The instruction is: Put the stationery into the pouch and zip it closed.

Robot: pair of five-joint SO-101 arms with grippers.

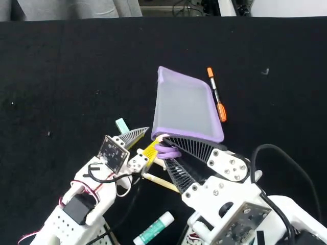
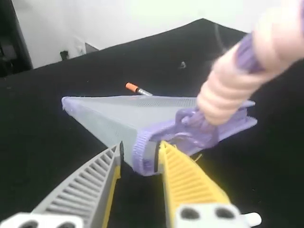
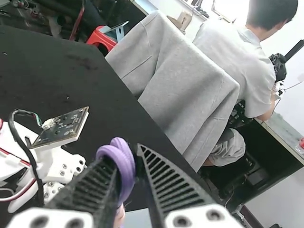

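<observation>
Only my right pincer holds the near end of the pouch point(image 1: 184, 107), which lies mid-worktop point(image 1: 61, 76).

The pouch point(image 2: 109, 114) is a flat, pale grey see-through panel bordered in purple, narrowing to a far corner; I cannot tell whether its zip is open. My left pincer point(image 1: 151, 137) point(image 2: 140, 145), one finger grey and one yellow, is still partly open around the pouch's near corner. My right pincer point(image 1: 165, 149) point(image 3: 127, 154), with black ribbed fingers, is closed on the purple-and-pink coiled strap point(image 1: 168, 151) point(image 3: 118, 161) point(image 2: 223, 95) fixed at that same end. An orange pen point(image 1: 216, 94) point(image 2: 135, 88) lies just beside the pouch's edge. A pencil point(image 1: 161, 181) and a green-and-white glue stick point(image 1: 153, 229) lie between my arms, and a small teal eraser point(image 1: 121, 124) lies beside my left pincer.
</observation>
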